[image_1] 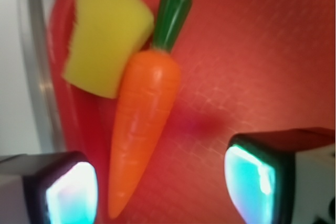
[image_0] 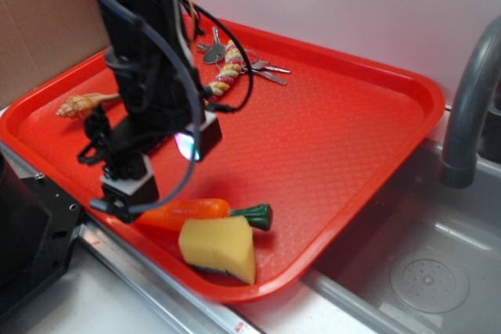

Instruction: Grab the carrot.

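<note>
Between the tool's (image_1: 160,184) glowing pads, a glossy smooth plastic carrot (image_1: 144,129); beyond it a matt porous sponge (image_1: 105,35), on a textured red plastic tray (image_1: 252,51).

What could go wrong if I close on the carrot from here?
The carrot sits off-centre, near one pad, so the open gripper may pinch only its narrow tip, and the glossy taper could squirt out. The yellow sponge touches the carrot's shoulder, so it may get dragged along.

Red tray (image_0: 352,138) carries carrot (image_0: 188,212), yellow sponge (image_0: 219,248), rope (image_0: 225,76), keys (image_0: 262,70), shell (image_0: 82,104).
</note>
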You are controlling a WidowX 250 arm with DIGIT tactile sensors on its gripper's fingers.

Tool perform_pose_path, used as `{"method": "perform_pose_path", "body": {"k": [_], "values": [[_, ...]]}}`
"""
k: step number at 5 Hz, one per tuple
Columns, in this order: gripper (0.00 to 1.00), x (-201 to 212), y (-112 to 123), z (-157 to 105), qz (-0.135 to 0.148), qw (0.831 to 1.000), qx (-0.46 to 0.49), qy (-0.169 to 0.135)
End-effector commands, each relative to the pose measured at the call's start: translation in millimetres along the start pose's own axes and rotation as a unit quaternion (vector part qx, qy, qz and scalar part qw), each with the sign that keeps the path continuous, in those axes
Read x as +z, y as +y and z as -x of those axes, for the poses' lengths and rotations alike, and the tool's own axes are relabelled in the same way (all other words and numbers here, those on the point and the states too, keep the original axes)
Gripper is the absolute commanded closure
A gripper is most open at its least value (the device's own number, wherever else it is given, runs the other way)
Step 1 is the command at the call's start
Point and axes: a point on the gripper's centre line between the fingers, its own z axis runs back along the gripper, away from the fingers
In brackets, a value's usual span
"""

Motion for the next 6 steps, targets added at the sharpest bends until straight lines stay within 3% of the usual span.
{"method": "perform_pose_path", "body": {"k": [1, 2, 3, 4, 5, 6], "values": [[0.00, -12.7, 16.4, -18.0, 0.012, 0.998, 0.020, 0.063], [0.69, -13.0, 28.4, -13.0, 0.023, 0.993, 0.075, 0.088], [1.00, -11.1, 33.4, -2.0, 0.014, 0.992, 0.095, 0.079], [1.00, -11.1, 31.6, 3.7, 0.017, 0.991, 0.103, 0.078], [1.00, 33.8, 26.2, 21.0, -0.008, 0.982, 0.174, 0.069], [1.00, 81.6, 21.6, 58.9, -0.035, 0.955, 0.293, 0.012]]}}
